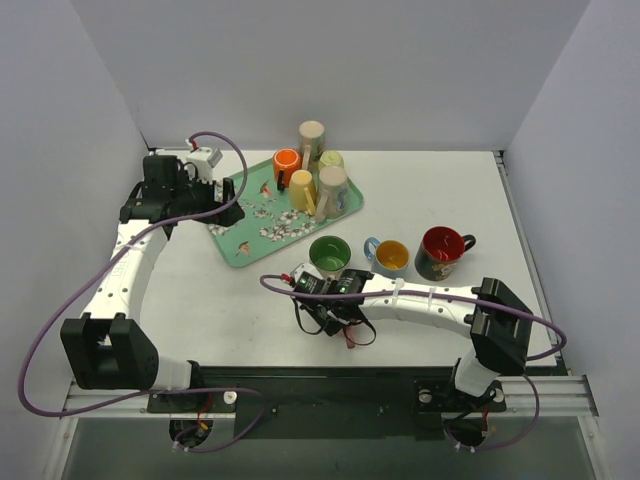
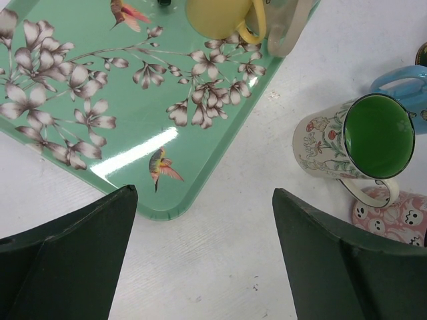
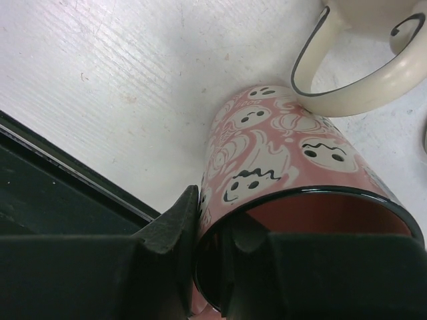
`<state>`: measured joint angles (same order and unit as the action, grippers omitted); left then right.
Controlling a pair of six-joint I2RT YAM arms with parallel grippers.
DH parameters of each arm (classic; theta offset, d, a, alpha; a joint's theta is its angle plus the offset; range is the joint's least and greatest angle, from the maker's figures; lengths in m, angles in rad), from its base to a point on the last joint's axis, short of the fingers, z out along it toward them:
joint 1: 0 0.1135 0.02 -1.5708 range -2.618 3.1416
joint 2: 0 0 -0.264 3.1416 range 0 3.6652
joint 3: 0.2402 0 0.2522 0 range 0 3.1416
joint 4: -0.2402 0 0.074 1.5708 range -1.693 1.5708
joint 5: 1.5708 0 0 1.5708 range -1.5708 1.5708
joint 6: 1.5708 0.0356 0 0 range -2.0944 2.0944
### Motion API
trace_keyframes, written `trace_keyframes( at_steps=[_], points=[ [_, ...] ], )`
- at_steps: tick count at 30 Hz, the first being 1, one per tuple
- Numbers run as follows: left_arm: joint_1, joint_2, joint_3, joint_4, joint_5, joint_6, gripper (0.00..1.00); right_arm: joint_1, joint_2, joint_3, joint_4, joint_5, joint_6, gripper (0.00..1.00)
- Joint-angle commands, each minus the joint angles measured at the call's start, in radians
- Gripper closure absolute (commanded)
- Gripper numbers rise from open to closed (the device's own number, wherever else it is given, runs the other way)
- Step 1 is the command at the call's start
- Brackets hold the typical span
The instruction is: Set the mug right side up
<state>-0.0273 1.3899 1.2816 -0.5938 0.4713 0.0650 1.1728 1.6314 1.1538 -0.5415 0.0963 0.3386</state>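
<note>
The mug point(image 3: 287, 153) is pink with white ghost faces and a dark red inside. My right gripper point(image 3: 217, 220) is shut on its rim, one finger outside the wall and one inside. Its mouth faces the wrist camera and its base end points down at the table, next to the cream handle point(image 3: 347, 93) of a floral mug. In the top view my right gripper point(image 1: 335, 305) covers the mug near the table's front middle. The left wrist view catches a piece of the mug point(image 2: 393, 217) at the right edge. My left gripper point(image 2: 200, 193) is open and holds nothing, above the tray's near corner point(image 1: 228, 210).
A green flowered tray point(image 1: 240, 240) at the back left carries several upside-down mugs point(image 1: 301, 188). Upright in a row stand the floral mug with a green inside point(image 1: 329, 253), a blue one point(image 1: 388, 257) and a red one point(image 1: 440, 250). The table's black front edge point(image 3: 60, 167) is close.
</note>
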Motion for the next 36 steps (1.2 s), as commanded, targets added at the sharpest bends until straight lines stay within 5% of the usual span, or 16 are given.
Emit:
trace_keyframes(
  at_steps=[1,4,14,19,23,26,36],
  points=[
    [-0.014,0.006,0.009,0.029,-0.005,0.015,0.07,0.008,-0.019,0.024,-0.021,-0.03,0.03,0.89],
    [-0.043,0.017,0.005,0.034,-0.039,0.012,0.07,0.008,-0.054,0.037,-0.044,-0.023,0.031,0.56],
    [-0.224,0.225,0.116,0.15,-0.229,0.088,0.06,-0.021,-0.319,0.08,-0.121,0.062,-0.023,0.2],
    [-0.258,0.409,0.272,0.177,-0.301,0.096,0.12,-0.155,-0.47,-0.003,-0.115,0.126,0.011,0.18],
    [-0.324,0.495,0.401,0.094,-0.339,-0.039,0.14,-0.257,-0.574,-0.109,-0.069,0.209,0.048,0.18],
    [-0.365,0.527,0.413,0.149,-0.372,-0.206,0.14,-0.289,-0.639,-0.16,-0.038,0.256,0.077,0.18],
    [-0.454,0.762,0.582,0.156,-0.706,-0.378,0.15,-0.306,-0.688,-0.21,-0.002,0.18,0.083,0.2]
  ],
)
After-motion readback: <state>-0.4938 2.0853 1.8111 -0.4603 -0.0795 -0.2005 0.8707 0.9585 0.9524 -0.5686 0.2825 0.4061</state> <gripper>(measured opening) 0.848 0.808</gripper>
